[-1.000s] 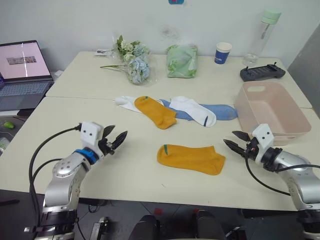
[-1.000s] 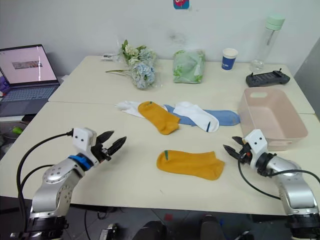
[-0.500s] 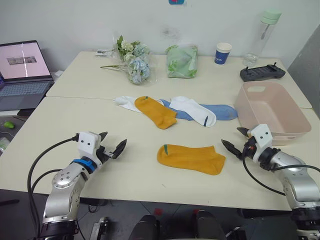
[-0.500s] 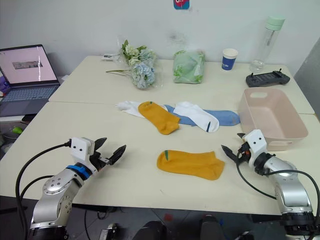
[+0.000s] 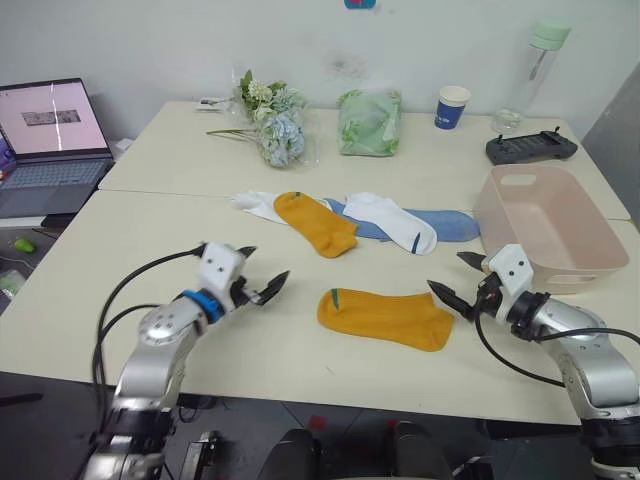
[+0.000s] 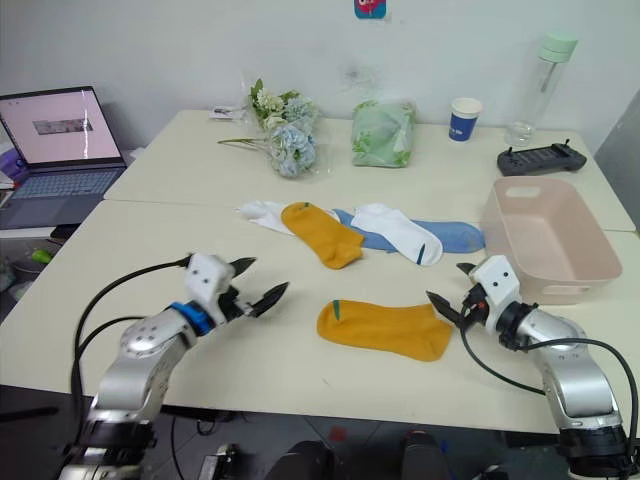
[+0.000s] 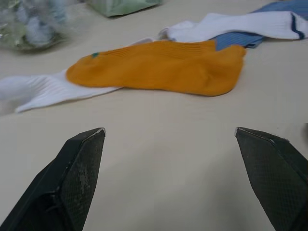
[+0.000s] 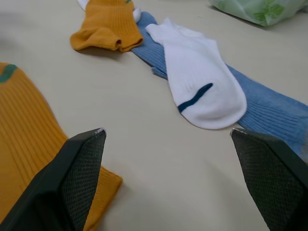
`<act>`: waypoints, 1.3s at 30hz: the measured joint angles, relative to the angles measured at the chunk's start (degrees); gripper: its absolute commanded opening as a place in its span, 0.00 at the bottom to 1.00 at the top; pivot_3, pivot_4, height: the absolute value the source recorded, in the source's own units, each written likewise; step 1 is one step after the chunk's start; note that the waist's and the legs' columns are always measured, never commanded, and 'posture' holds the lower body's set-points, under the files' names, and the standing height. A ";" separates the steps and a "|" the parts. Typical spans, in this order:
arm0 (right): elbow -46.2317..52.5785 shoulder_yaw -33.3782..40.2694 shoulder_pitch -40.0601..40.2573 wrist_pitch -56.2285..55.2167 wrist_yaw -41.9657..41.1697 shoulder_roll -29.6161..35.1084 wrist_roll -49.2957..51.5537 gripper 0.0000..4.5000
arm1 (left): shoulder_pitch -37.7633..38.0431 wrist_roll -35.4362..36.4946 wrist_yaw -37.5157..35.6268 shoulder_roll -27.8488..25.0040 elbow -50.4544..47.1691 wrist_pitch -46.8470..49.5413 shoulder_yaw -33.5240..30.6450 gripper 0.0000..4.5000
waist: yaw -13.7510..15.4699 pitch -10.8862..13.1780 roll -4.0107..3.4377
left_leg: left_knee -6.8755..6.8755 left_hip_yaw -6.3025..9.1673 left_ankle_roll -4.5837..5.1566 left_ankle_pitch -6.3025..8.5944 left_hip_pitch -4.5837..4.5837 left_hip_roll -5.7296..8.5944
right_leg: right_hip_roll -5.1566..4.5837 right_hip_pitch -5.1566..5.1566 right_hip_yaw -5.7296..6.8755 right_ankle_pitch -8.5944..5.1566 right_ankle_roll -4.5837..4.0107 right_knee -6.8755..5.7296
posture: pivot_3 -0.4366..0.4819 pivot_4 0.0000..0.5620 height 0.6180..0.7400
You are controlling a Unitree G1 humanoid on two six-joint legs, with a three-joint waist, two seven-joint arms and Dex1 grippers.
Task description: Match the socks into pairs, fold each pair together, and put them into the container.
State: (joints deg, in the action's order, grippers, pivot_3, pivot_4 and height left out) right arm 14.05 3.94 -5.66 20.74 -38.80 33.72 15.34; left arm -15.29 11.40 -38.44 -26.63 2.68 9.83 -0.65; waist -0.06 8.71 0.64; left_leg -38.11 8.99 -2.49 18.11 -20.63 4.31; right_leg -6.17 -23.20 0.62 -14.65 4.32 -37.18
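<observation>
Cream tables (image 5: 150, 230) stood against a white wall (image 5: 150, 40), a laptop (image 5: 45, 135) far left. Both the left gripper (image 5: 258, 284) and right gripper (image 5: 452, 283) gaped wide, flanking a mustard sock (image 5: 385, 317).

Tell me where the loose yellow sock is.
In the head views, the lone yellow sock lies flat on the near table between the left gripper and right gripper, in front of the sock pile.

ribbed knit socks (image 5: 383, 317); smooth plastic container (image 5: 548, 226)
</observation>
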 measured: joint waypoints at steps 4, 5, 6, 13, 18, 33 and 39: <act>3.04 -0.62 0.44 1.82 0.11 -0.15 0.61 0.99 | -10.05 -3.55 -1.26 2.79 9.59 -1.35 5.40 1.00 | -0.35 -0.01 0.01 | 0.01 -0.04 0.00 0.00 -0.01 -0.01 | 0.00 -0.03 -0.01 0.00 0.01 0.01 | 0.48 0.27 1.00; 3.55 -0.66 0.52 2.32 0.09 -0.13 0.88 0.99 | -11.78 -4.11 -1.65 3.47 11.79 -1.61 6.33 1.00 | -0.52 -0.01 0.01 | 0.01 -0.04 0.00 0.00 -0.02 -0.01 | 0.00 -0.03 -0.01 0.00 0.01 0.01 | 0.48 0.27 1.00; 4.24 -0.57 0.84 2.87 0.03 -0.06 1.47 0.99 | -14.40 -5.12 -2.31 4.51 15.45 -2.21 7.58 1.00 | -0.58 0.00 0.02 | 0.00 -0.02 0.00 0.00 -0.03 -0.01 | 0.01 -0.03 0.02 0.00 0.01 -0.01 | 0.48 0.27 1.00; 7.10 -0.57 1.21 4.83 0.40 -0.02 2.15 1.00 | -23.85 -10.56 -3.28 8.02 31.78 -7.10 12.04 0.81 | -1.45 0.00 0.03 | -0.06 0.02 0.00 0.00 -0.05 0.00 | 0.01 -0.03 0.05 0.02 0.05 -0.03 | 0.48 0.27 1.00; 7.91 -0.57 2.38 5.01 0.63 -0.04 2.16 1.00 | -24.78 -11.07 -2.57 8.67 34.46 -9.09 11.88 0.46 | -1.57 0.00 0.03 | -0.12 0.02 0.00 -0.01 -0.04 0.01 | 0.01 -0.03 0.01 0.03 0.06 -0.09 | 0.48 0.27 1.00; 8.00 -0.58 2.17 5.04 1.39 -0.54 2.56 1.00 | -21.11 -6.68 -4.19 7.91 26.01 -6.03 6.22 0.00 | -1.71 0.00 0.03 | -0.13 0.05 0.00 -0.01 -0.06 -0.01 | 0.01 -0.06 0.01 0.03 0.06 -0.10 | 0.48 0.27 1.00; 8.01 0.66 1.69 6.04 1.45 -0.42 3.92 1.00 | -14.74 3.59 -12.28 5.30 3.27 10.49 6.53 0.00 | -1.60 0.00 0.02 | -0.17 0.08 0.00 0.00 -0.09 0.00 | 0.01 -0.04 0.01 0.03 0.06 -0.11 | 0.48 0.27 1.00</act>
State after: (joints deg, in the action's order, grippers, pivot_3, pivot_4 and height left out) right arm 22.06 4.60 -3.97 26.79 -37.35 33.29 19.27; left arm -30.03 15.00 -50.72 -21.33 5.95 20.32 5.87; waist -1.66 8.71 0.67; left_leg -38.29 9.06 -2.49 18.11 -20.72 4.32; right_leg -6.16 -23.24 0.63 -14.62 4.38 -37.29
